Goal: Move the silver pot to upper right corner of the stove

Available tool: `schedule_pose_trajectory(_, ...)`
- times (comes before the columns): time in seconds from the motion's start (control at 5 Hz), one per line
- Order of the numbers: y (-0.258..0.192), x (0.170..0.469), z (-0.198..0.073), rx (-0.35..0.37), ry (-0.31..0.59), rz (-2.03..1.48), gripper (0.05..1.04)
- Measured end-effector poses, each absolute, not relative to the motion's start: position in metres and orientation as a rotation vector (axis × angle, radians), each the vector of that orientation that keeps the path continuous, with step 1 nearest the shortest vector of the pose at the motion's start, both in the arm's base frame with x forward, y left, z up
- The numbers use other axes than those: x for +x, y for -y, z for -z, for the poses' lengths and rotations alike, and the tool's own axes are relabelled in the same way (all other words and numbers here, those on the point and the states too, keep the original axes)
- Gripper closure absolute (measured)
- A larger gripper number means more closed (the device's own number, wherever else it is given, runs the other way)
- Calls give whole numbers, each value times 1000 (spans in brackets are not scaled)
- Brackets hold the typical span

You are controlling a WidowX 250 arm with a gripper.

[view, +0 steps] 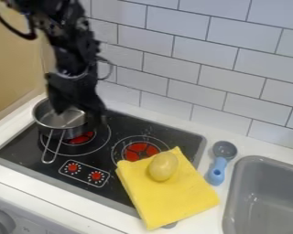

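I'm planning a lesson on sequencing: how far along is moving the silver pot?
Nothing looks finished: the silver pot is at the left burner. In progress: the pincer is down at the pot, though whether it grips is unclear. Left to do: bring the pot to the upper right corner of the stove and release it.

So the black arm (69,43) drops in from the top edge on the upper left side of the view, pretty much pointing straight down with a slight lean, its lower end a bit further right than its top. There's a dark cable (28,36) bowing out on the left of it up top, plus a thin loop (111,68) poking out right around the wrist. The gripper (80,119) hangs tips down, fingers spread with a gap between them, one on the left and the other lower on the right
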State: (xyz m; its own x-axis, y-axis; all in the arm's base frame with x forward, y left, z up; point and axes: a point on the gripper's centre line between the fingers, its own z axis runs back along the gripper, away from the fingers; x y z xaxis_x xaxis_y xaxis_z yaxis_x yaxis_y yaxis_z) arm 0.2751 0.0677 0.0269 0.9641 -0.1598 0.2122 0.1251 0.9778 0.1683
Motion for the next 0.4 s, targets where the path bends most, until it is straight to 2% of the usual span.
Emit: schedule_pose_trajectory(0.4,-62,285,-11,82,245,178,91)
